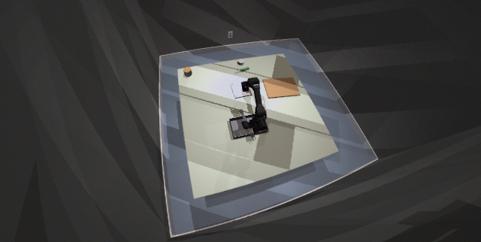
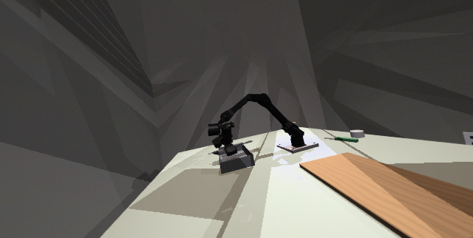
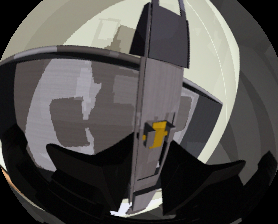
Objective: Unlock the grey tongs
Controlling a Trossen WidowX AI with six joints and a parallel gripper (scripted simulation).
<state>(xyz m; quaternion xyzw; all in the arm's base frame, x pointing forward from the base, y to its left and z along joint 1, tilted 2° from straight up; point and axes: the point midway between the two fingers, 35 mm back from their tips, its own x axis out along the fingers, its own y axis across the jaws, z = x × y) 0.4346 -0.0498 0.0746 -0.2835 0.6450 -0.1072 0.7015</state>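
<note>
The grey tongs [image 1: 242,113] [image 2: 245,143] [image 3: 162,85] lie across the dark roasting tin [image 1: 234,125] [image 2: 237,165] [image 3: 70,120], with their ends sticking out past its rims. In the wrist view the tongs are folded narrow, with a dark section near the top and a small yellow part on the upper face. My gripper [image 1: 246,125] [image 2: 230,150] [image 3: 150,135] points down over the tin and is shut on the tongs, one black finger on each side, close to the yellow part. The wooden board [image 1: 282,88] [image 2: 351,179] has nothing on it. Whether the tongs touch the rims is hidden.
My arm's base plate [image 1: 237,91] [image 2: 292,150] stands between the tin and a green-handled screwdriver [image 1: 245,69] [image 2: 346,140]. A pale round object [image 1: 240,62] [image 2: 357,134] is beyond the screwdriver. An orange-topped cylinder [image 1: 187,71] stands at the table's far left corner.
</note>
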